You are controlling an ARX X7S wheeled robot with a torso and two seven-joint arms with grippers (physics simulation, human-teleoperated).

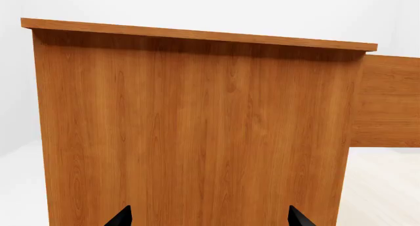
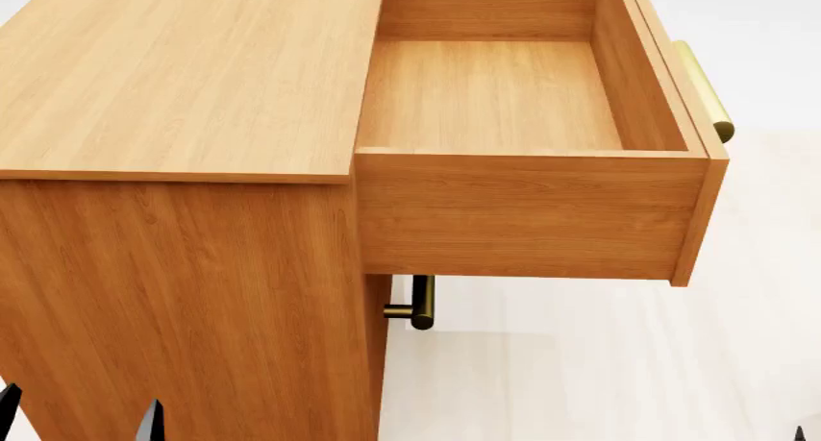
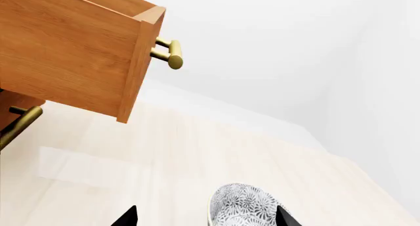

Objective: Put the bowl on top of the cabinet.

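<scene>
**Bowl at the right fingers, cabinet drawer pulled open**

Left wrist view: I face a plain side panel of the cabinet, its thin top board overhanging along the upper edge. Two black tips of the left fingers poke in at 6 o'clock, set wide apart with bare wood showing between them, so I read them as spread and holding nothing. A second wooden panel juts out past the cabinet at 3 o'clock, and pale floor shows beneath it.

Head view: I look down on the cabinet's flat, lighter top, which fills the frame from 9 to 12 o'clock. The top drawer is pulled well out toward 3 o'clock; its inside is bare wood. A brass bar handle runs along its front at 2 o'clock, and a lower handle sticks out underneath, near the centre. Black left fingertips show at 7 o'clock. I see no bowl from here.

Right wrist view: the bowl, white with a dense grey-black leaf pattern, sits at 6 o'clock between the two black tips of the right fingers. I cannot tell whether they pinch it or merely flank it. The floor lies beyond. The open drawer's corner and its handle hang at 10 o'clock, well apart from the bowl.
</scene>
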